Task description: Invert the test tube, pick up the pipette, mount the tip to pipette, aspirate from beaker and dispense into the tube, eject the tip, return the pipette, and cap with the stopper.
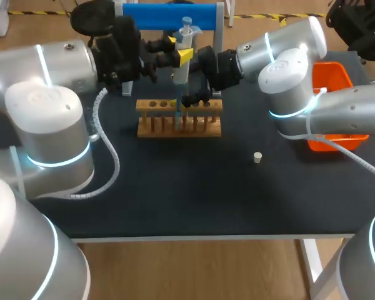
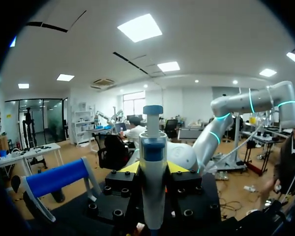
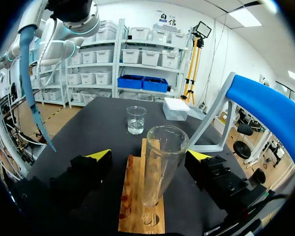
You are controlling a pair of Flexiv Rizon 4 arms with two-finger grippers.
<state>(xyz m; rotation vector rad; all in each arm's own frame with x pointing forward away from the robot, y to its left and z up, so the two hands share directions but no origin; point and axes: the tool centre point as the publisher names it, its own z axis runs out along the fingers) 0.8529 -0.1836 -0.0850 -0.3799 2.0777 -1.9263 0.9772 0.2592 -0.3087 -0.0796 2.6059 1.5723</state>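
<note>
Here, nearest the robot, the white stopper (image 1: 257, 157) lies loose on the dark tabletop (image 1: 175, 200), well apart from both arms. Beyond it, the left gripper (image 2: 153, 168) clamps the pipette (image 2: 153, 147) by its body. The pipette's long axis is vertical, and its blue tip (image 3: 35, 98) points straight down just on the robot's side of the wooden rack (image 1: 178, 128). The test tube (image 3: 160, 167) stands upright, mouth up, toward the rack's right end. It sits between the fingers of the right gripper (image 3: 150, 155), which are spread wide and do not visibly press it. Critical relation: the tip's end hangs beside the rack, not over the tube's mouth, which lies to its right and slightly farther back. Farthest from the right gripper, past the rack's other end, stands the beaker (image 3: 136, 119). Whether the tip holds liquid cannot be told.
</note>
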